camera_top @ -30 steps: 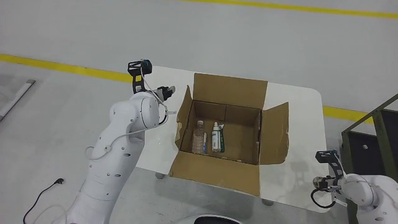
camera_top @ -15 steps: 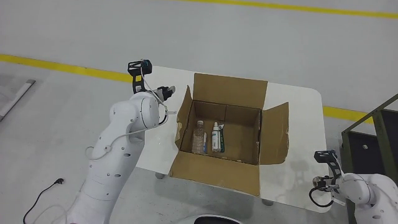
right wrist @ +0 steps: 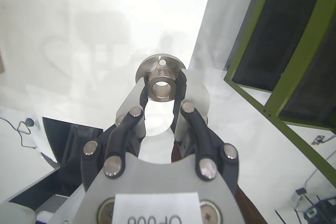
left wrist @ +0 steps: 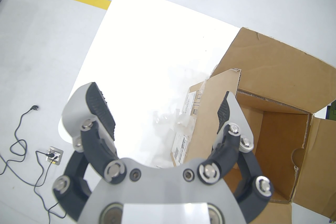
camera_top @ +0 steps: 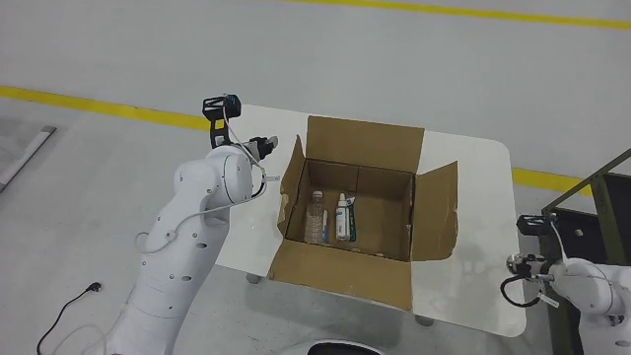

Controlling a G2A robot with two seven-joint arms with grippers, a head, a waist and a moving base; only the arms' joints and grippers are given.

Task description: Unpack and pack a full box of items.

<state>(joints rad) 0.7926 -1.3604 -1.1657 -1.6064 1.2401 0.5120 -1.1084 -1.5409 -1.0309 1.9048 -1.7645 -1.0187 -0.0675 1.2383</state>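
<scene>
Right gripper (right wrist: 161,93), near the desk's (camera_top: 473,158) 4 o'clock corner, grasps a flanged metal fitting (right wrist: 160,75), its bore facing back along the gripper. The open box (camera_top: 360,143) lies at its 10 o'clock. Left gripper (left wrist: 160,93), released, hovers by the box's 9 o'clock flap. The box's near wall hides part of its floor.

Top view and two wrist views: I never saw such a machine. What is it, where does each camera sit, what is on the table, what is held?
It is a two-armed robot; each arm ends in a gripper. The top view looks down from above; each wrist view looks along one arm's gripper. On the table stands an open cardboard box holding a clear bottle and a green-white bottle. The left gripper is open and empty. The right gripper holds a metal part.
</scene>
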